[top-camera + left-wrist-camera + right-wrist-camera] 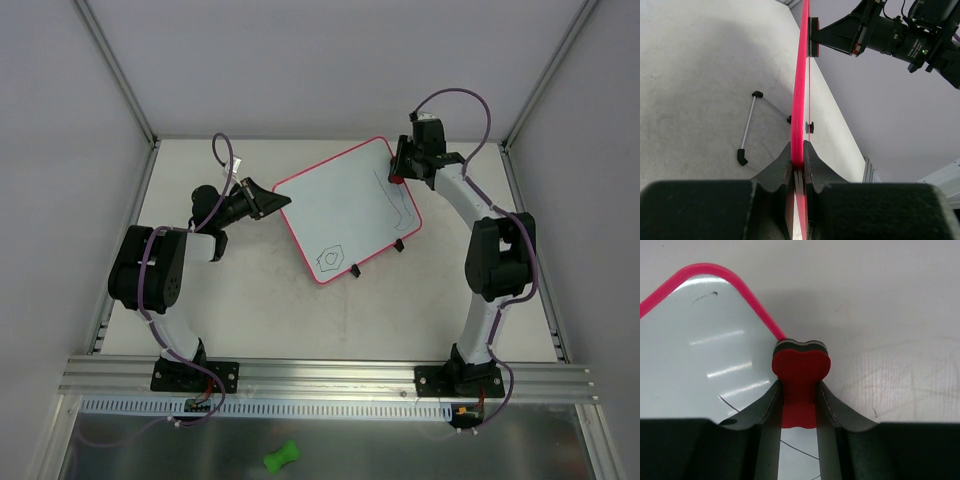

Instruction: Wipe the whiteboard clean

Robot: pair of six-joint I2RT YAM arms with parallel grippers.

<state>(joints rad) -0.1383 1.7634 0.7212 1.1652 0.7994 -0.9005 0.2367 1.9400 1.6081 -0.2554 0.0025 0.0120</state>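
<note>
The whiteboard [345, 215] sits upper centre of the top view on the table [260, 310], its long axis rising from left to upper right. It is glossy white with a thin pink-red, round-cornered frame, a small hexagon doodle and a long dark line. The left gripper [272, 200] pinches its left edge. The right gripper [800, 390] clamps a red, lobed eraser [801, 365] at the upper-right corner.

Left gripper [797, 150] is clamping the pink edge of the whiteboard [800, 75]; right gripper [824, 36] is holding an eraser [813, 37] against the whiteboard's face.
</note>
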